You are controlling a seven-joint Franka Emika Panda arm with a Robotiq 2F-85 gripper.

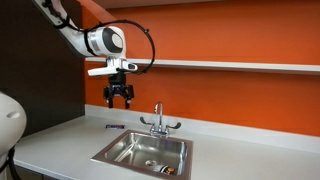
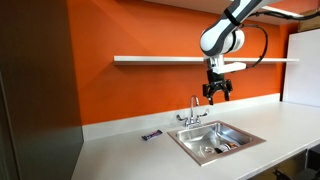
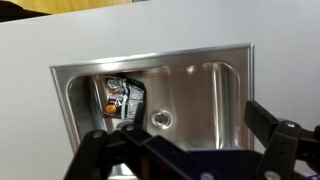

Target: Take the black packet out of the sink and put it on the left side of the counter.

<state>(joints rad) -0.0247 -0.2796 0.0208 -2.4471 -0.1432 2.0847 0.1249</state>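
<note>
A steel sink is set in the white counter; it shows in both exterior views. At one end of the basin lies a dark packet with orange and white print. A small dark packet lies on the counter beside the sink. My gripper hangs high above the faucet and the basin, open and empty. Its two black fingers frame the bottom of the wrist view.
A chrome faucet stands at the sink's back edge, just below the gripper. A white shelf runs along the orange wall. A drain sits in the basin floor. A white cabinet stands at the counter's end.
</note>
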